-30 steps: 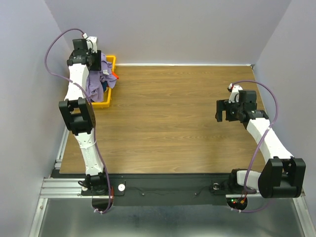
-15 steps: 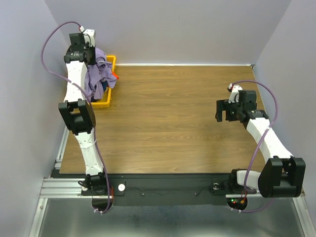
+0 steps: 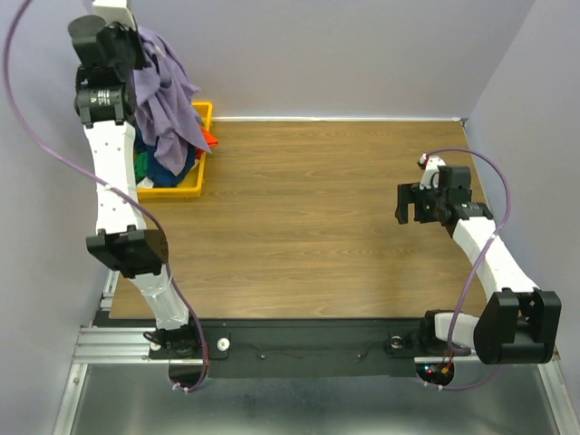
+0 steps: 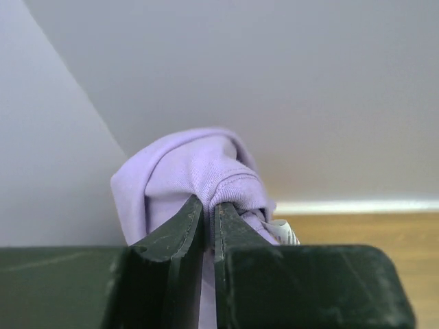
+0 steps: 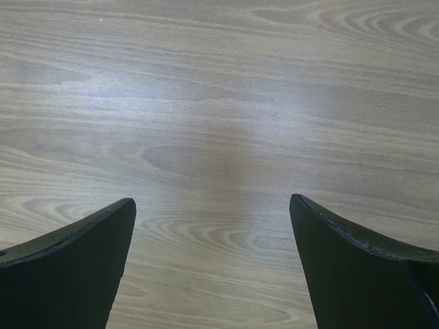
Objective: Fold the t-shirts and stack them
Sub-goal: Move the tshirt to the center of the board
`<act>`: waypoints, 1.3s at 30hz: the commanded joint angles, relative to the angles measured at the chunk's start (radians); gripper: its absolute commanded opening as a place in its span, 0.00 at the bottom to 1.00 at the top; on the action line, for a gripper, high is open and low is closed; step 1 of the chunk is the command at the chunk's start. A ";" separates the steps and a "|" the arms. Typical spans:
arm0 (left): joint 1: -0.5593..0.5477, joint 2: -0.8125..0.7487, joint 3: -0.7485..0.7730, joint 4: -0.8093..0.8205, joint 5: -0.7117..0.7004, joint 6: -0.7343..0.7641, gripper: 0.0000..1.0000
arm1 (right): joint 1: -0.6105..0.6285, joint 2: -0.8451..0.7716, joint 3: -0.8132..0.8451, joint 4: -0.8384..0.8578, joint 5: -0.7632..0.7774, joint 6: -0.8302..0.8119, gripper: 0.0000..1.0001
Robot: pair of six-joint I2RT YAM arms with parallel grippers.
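Your left tool point(image 4: 209, 205) pinches a bunched fold of the lavender t-shirt point(image 3: 163, 100), hanging limp above the yellow bin point(image 3: 172, 191), while your right tool point(image 5: 212, 226) stands spread over the desk point(image 3: 317, 227); soft, light cloth, likely best regripped at a shoulder seam.

Counted here are 1 lavender t-shirt point(image 3: 163, 95), 1 navy blue t-shirt point(image 3: 174, 163), 1 green t-shirt point(image 3: 145, 169) and 1 orange-red t-shirt point(image 3: 210, 139), 1 yellow bin point(image 3: 172, 192), 1 wooden table point(image 3: 317, 227), and 2 grippers, the left gripper point(image 4: 206, 209) and the right gripper point(image 5: 212, 199).
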 commanded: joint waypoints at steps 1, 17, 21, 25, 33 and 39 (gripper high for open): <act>0.002 -0.080 0.090 0.216 0.071 -0.082 0.00 | -0.002 -0.047 -0.012 0.008 -0.001 -0.008 1.00; -0.282 -0.278 -0.072 0.308 0.452 -0.354 0.00 | -0.004 -0.041 0.031 -0.029 -0.053 -0.029 1.00; -0.412 -0.293 -0.161 0.293 0.440 -0.314 0.00 | -0.007 -0.044 0.046 -0.052 -0.080 -0.037 1.00; -0.493 -0.285 -0.231 0.264 0.435 -0.270 0.00 | -0.014 -0.045 0.069 -0.073 -0.088 -0.044 1.00; -0.429 -0.279 -0.653 0.037 0.493 0.006 0.11 | -0.021 -0.039 0.103 -0.138 -0.102 -0.078 1.00; -0.107 -0.245 -0.842 0.101 0.513 0.106 0.75 | -0.021 -0.018 0.105 -0.170 -0.171 -0.091 1.00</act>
